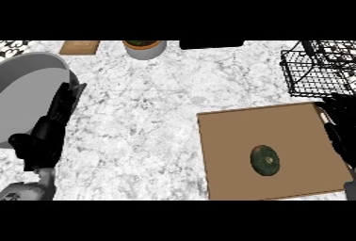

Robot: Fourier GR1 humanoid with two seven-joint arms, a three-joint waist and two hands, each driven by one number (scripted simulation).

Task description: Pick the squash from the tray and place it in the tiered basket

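Nearest to us, our left hand rests at the left edge of the view, fingers straight and pointing up, holding nothing. Behind it lies a large grey bowl. On the right, the brown tray sits on the marble counter, and the squash, dark green and round, lies on the tray a little right of its centre. Our right hand shows only as a dark shape along the tray's right edge, near the squash but apart from it; we cannot tell how far it is open, and it has hold of nothing that we can see.

We judge the step in hand to be the approach to the squash. The next move calls for bringing the right hand left over the squash and closing round it.

Farther back stands the black wire basket, at the right. At the far edge we see a pot, a small board and a dark block. No writing or labels can be read.
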